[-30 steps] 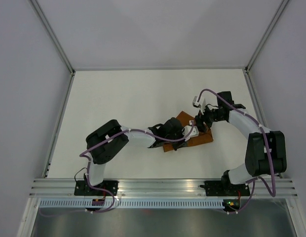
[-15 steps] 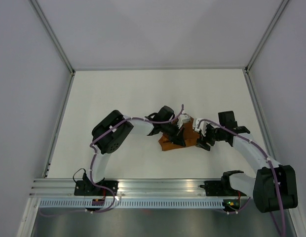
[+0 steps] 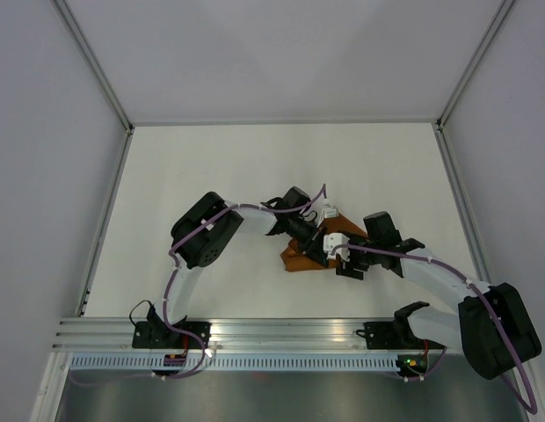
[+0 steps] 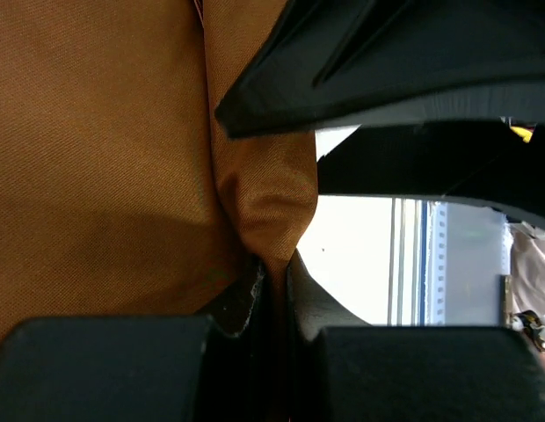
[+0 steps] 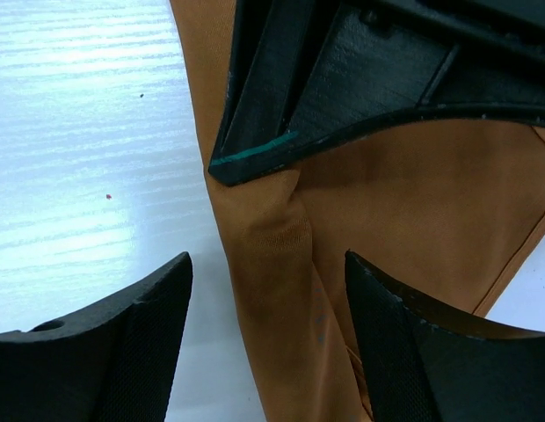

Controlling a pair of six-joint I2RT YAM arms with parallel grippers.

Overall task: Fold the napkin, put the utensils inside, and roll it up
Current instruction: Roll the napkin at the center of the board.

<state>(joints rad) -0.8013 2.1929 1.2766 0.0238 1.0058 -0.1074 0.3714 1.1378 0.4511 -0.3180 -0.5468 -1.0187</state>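
The rust-orange napkin (image 3: 298, 259) lies bunched and folded mid-table, mostly under both grippers. My left gripper (image 3: 316, 245) is shut on a raised fold of the napkin (image 4: 105, 132); the cloth is pinched between its fingertips (image 4: 277, 264). My right gripper (image 3: 342, 258) is open, its jaws straddling a rolled edge of the napkin (image 5: 413, 202) without touching it (image 5: 265, 264). The left gripper's black finger (image 5: 343, 70) crosses the top of the right wrist view, with a thin teal line along its edge. No utensil is clearly in view.
The white table (image 3: 211, 167) has grey walls on three sides. A metal rail (image 3: 281, 332) with both arm bases runs along the near edge. The two arms' wrists stand close together over the napkin.
My right gripper has swung from the napkin's far right side to its near right side. My left arm still reaches in from the near left. The napkin looks more bunched.
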